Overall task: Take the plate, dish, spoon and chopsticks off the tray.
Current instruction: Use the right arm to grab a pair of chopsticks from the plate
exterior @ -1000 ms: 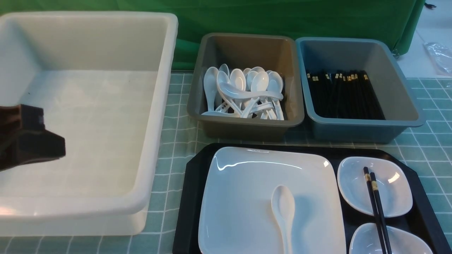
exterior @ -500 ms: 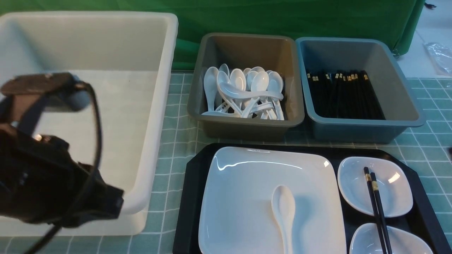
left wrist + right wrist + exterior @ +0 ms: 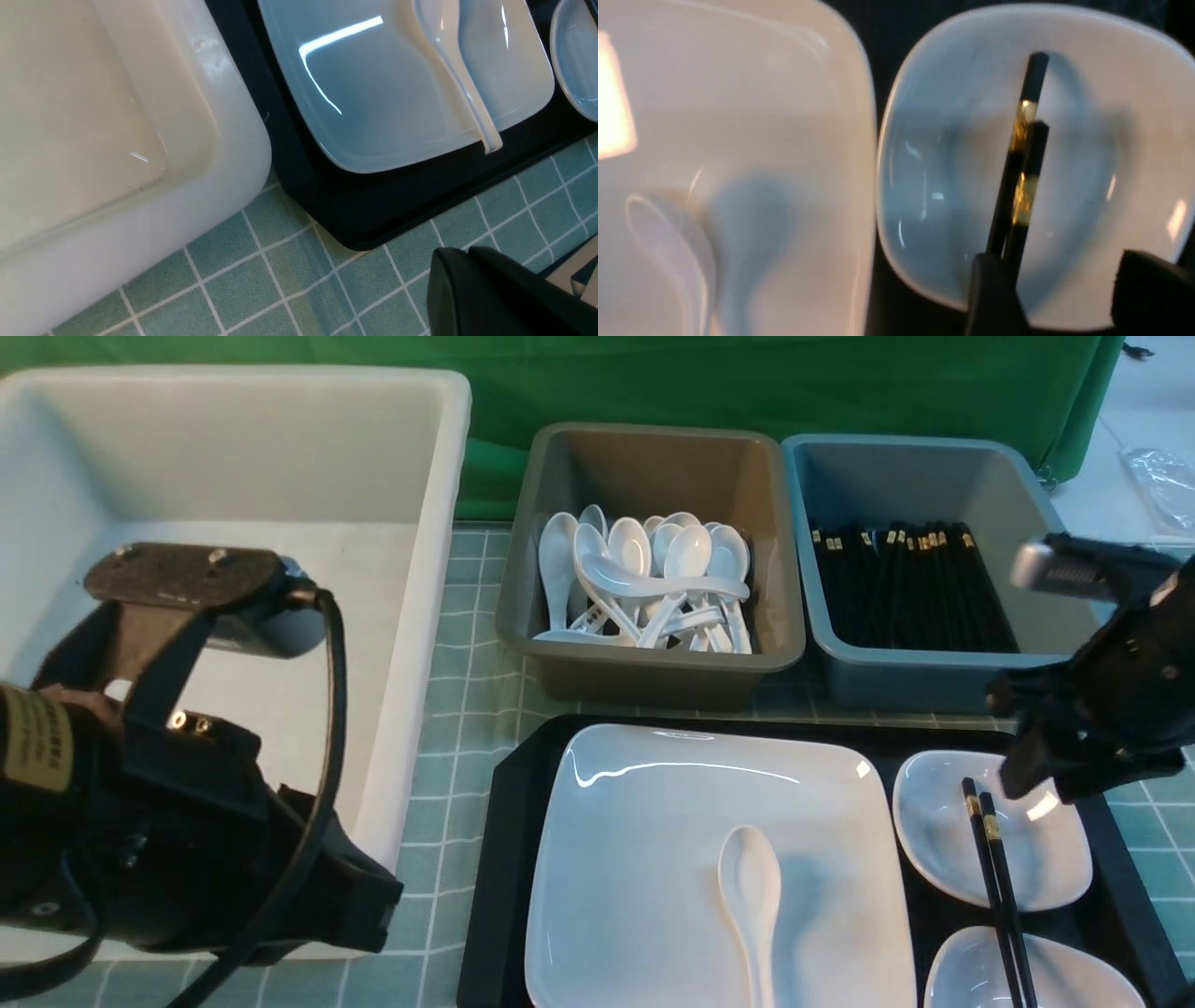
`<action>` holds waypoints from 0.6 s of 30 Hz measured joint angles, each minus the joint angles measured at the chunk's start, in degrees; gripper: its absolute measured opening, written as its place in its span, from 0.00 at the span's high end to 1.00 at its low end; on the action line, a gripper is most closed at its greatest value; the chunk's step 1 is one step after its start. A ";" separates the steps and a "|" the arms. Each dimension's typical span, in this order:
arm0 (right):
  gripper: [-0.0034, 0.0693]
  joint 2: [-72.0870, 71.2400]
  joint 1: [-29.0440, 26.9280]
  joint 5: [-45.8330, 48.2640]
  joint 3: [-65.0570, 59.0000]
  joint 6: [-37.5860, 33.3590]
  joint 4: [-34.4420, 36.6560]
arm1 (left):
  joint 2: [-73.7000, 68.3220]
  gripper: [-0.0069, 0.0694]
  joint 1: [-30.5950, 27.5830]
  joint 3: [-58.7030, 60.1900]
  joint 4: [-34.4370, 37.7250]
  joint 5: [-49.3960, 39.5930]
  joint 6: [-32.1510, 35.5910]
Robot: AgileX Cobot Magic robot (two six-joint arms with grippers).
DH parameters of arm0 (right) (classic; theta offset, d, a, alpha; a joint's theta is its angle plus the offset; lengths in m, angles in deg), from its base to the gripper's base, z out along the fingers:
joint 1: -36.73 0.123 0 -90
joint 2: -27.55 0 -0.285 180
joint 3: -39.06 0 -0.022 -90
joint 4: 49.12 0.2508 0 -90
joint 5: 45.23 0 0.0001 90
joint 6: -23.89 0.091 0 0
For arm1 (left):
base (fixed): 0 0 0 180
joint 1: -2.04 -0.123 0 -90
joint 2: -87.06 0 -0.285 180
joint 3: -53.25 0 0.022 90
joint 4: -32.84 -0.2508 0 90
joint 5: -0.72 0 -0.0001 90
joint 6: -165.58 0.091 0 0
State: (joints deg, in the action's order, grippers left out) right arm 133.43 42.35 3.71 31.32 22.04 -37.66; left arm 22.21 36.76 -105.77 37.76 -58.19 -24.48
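The black tray (image 3: 504,821) holds the large white plate (image 3: 653,840) with the white spoon (image 3: 752,896) lying on it. To its right are two small white dishes, a far one (image 3: 934,831) and a near one (image 3: 971,975). The black chopsticks (image 3: 994,877) lie across both. My left gripper (image 3: 373,915) is shut and empty, over the cloth by the tray's near left corner (image 3: 373,210); its shut tips (image 3: 462,254) show in the left wrist view. My right gripper (image 3: 1027,770) is open above the far dish (image 3: 952,154), with the chopsticks (image 3: 1020,158) beside one finger (image 3: 994,289).
A big white tub (image 3: 420,616) stands left of the tray. Behind the tray are a grey bin (image 3: 653,672) with several white spoons and a blue-grey bin (image 3: 934,681) with several black chopsticks. A green checked cloth (image 3: 467,709) covers the table.
My left arm has swung in from the left edge, back and right toward the tray. My right arm has come into view from the right, over the far dish.
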 joint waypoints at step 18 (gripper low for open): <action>0.54 10.35 0.93 -4.06 0.00 0.00 0.19 | 0.00 0.91 0.00 0.00 -1.21 3.41 -0.40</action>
State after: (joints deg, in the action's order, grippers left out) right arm 143.78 43.27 -0.35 31.32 22.04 -37.47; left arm 22.21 36.76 -105.77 36.55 -54.78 -24.88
